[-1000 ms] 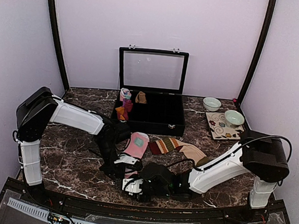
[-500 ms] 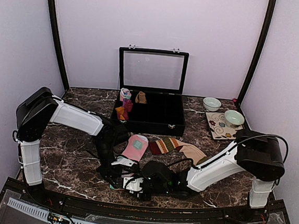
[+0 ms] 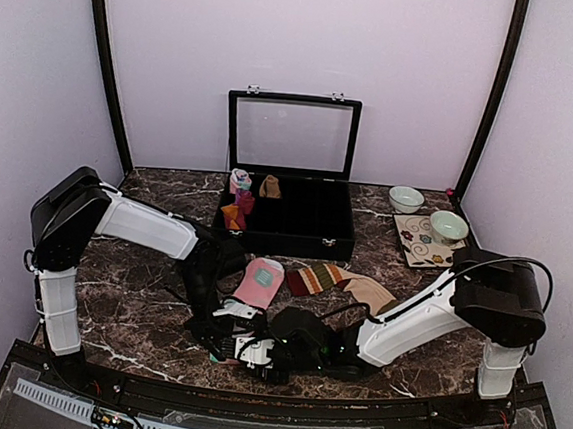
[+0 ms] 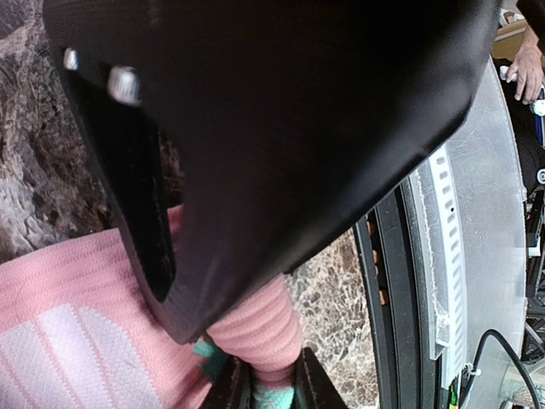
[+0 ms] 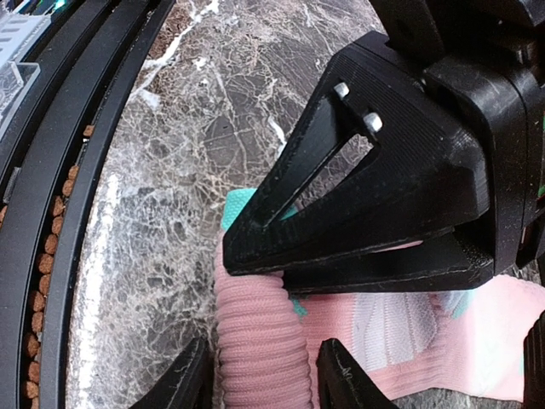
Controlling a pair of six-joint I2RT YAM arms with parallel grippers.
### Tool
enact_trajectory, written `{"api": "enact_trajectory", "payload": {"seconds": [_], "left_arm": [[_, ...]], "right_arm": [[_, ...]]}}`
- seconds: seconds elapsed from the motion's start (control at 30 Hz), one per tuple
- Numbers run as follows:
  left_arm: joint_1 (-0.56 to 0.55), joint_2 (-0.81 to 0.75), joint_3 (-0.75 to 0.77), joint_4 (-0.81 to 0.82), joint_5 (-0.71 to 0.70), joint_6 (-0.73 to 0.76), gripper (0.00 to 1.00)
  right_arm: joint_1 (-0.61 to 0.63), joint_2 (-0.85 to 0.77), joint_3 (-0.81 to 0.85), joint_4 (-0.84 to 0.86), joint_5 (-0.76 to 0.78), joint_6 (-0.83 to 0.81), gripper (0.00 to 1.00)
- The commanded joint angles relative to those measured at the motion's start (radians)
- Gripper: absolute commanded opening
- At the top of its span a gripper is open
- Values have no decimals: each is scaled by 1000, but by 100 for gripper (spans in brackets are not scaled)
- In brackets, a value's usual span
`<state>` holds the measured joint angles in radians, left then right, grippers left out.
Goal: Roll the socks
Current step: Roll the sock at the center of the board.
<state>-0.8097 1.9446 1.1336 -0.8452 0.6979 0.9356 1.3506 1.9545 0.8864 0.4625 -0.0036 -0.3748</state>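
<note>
Grippers meet low at the near edge of the marble table (image 3: 137, 312), both on one pink sock (image 3: 261, 281). The sock's near end is wound into a tight ribbed roll. The left gripper (image 4: 268, 394) has its jaws nearly together, pinching the roll's end where a sliver of mint shows, while the right gripper (image 5: 264, 385) straddles the roll's middle, its fingers (image 5: 345, 379) pressed to either side. The rest of the pink sock lies flat on the marble, mint-white pattern up, running from the roll toward the table's middle. Just right of it the striped sock (image 3: 336, 279) lies flat and unrolled — red-brown and cream bands, then a tan foot — in front of an open black case (image 3: 294, 243) at the far edge. Small rolled bundles (image 3: 237, 202) sit in the case's left compartments. Two pale bowls (image 3: 405, 198) stand near the far right corner, one on a patterned mat (image 3: 419, 248).
</note>
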Motion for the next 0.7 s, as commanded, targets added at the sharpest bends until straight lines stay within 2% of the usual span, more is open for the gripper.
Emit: {"api": "enact_trajectory", "payload": {"seconds": [0.0,0.37,0.67], "left_arm": [[-8,59,-35,20,-212,-22,19],[-8,60,-32,23,-215,-26,19],[-5,48,-46,29,-208,-22,20]], "right_arm": [[25,23,52,29,-21,3,45],[54,-29,26,83,51,6,46],[79,-131,-183,196,154,147,47]]}}
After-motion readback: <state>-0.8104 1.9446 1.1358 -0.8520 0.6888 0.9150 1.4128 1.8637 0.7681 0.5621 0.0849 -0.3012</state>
